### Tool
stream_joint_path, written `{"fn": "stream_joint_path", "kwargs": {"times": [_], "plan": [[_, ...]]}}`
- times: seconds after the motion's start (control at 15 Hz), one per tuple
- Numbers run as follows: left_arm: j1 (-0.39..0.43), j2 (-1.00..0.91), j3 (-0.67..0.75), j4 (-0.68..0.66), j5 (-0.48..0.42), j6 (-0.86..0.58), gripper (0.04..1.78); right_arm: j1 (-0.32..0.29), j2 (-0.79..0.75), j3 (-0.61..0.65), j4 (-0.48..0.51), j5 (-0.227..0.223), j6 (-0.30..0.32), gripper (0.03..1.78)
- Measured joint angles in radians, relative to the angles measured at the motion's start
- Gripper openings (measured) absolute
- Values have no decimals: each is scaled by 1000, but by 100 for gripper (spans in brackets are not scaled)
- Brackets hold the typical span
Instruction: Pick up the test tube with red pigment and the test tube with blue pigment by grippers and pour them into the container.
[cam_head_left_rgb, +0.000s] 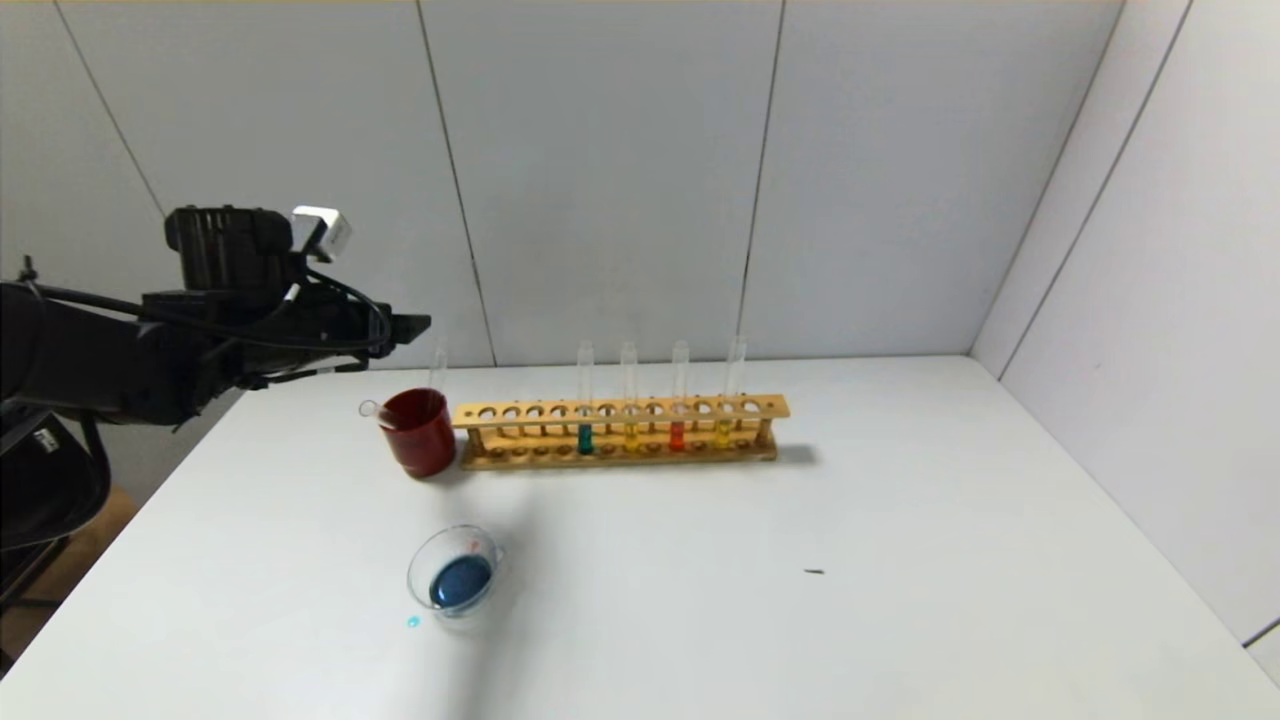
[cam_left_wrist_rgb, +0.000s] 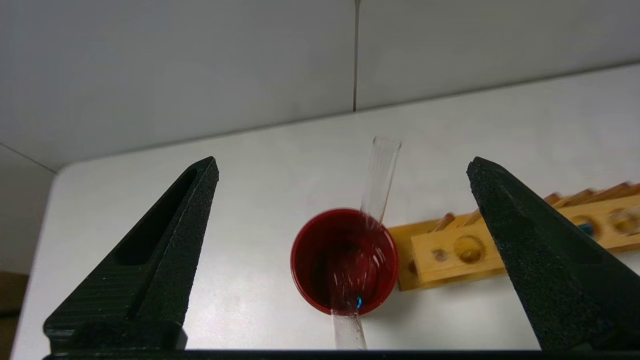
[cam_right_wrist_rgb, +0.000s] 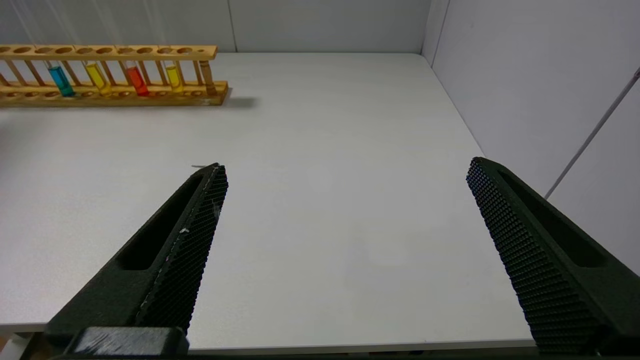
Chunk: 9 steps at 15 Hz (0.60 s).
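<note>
The test tube with blue pigment (cam_head_left_rgb: 585, 437) and the test tube with red pigment (cam_head_left_rgb: 677, 434) stand upright in the wooden rack (cam_head_left_rgb: 620, 412); both also show in the right wrist view, blue (cam_right_wrist_rgb: 61, 80) and red (cam_right_wrist_rgb: 136, 80). The container (cam_head_left_rgb: 455, 573), a clear dish, holds blue liquid at the table's front left. My left gripper (cam_head_left_rgb: 415, 325) is open and empty, raised above the dark red cup (cam_left_wrist_rgb: 345, 265). My right gripper (cam_right_wrist_rgb: 345, 165) is open and empty over the table's front right, out of the head view.
Two empty tubes lean in the red cup (cam_head_left_rgb: 418, 432), one (cam_left_wrist_rgb: 381, 177) to the far side, one (cam_left_wrist_rgb: 347, 330) to the near side. Two yellow-liquid tubes (cam_head_left_rgb: 631, 434) stand in the rack. A blue drop (cam_head_left_rgb: 413, 621) lies by the dish. Walls close the back and right.
</note>
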<state>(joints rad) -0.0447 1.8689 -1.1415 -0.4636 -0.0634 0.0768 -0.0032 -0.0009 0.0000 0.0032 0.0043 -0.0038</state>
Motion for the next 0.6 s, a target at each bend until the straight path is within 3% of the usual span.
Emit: {"fn": "stream_joint_path", "kwargs": {"times": [0.33, 0.6], "plan": [[9, -286, 19, 130, 8, -1, 175, 0, 0, 0, 0, 0, 0, 175], [68, -624, 158, 242, 36, -4, 175, 0, 0, 0, 0, 0, 0, 175]]}}
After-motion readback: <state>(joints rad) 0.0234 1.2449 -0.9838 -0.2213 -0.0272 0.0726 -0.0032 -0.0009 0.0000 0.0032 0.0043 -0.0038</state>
